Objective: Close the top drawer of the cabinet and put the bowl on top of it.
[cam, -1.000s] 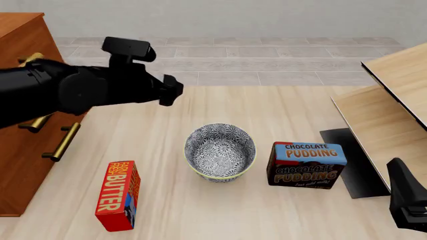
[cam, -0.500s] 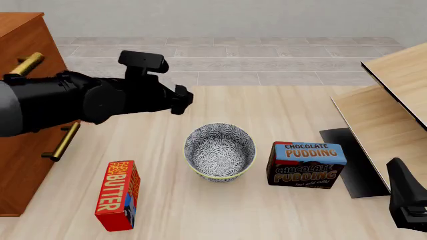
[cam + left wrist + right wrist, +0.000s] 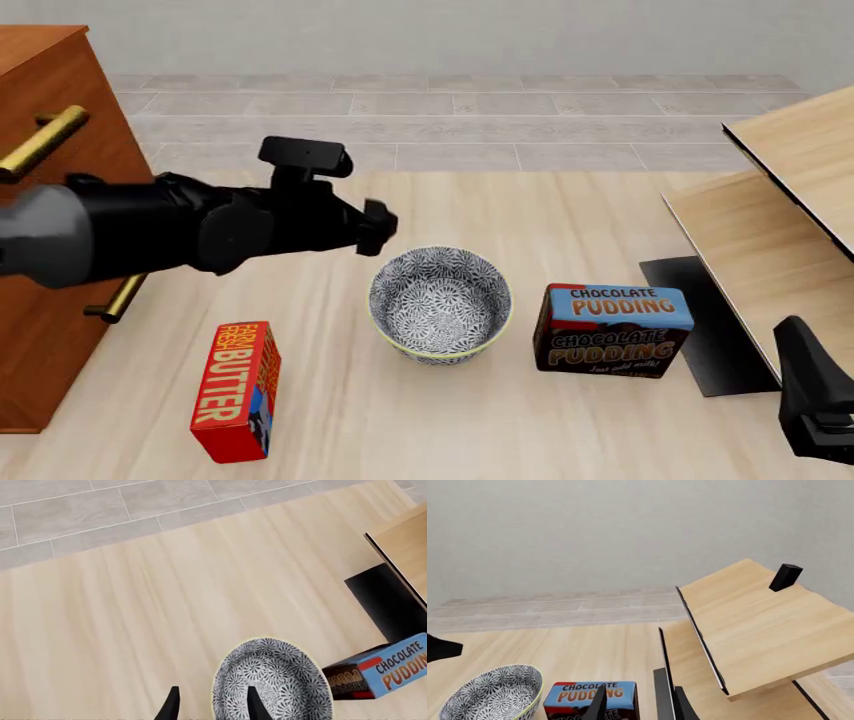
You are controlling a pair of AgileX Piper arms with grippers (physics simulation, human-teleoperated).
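The left fingers (image 3: pixel 211 706) stood apart, holding nothing, above and beyond the far-left rim of the bowl (image 3: pixel 441 304) — which sat on the counter (image 3: pixel 561 215) between the butter box (image 3: pixel 236 390) and the pudding box (image 3: pixel 613 328). The right fingers (image 3: pixel 638 703) were apart too. The cabinet (image 3: pixel 47 240) stood at far left.

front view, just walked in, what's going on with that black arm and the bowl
The left gripper is moving in over the table from the cabinet side and now hangs just above and behind the blue-and-white bowl, empty. The bowl sits on the table between the butter box and the chocolate pudding box. The right gripper waits off to the right, holding nothing.
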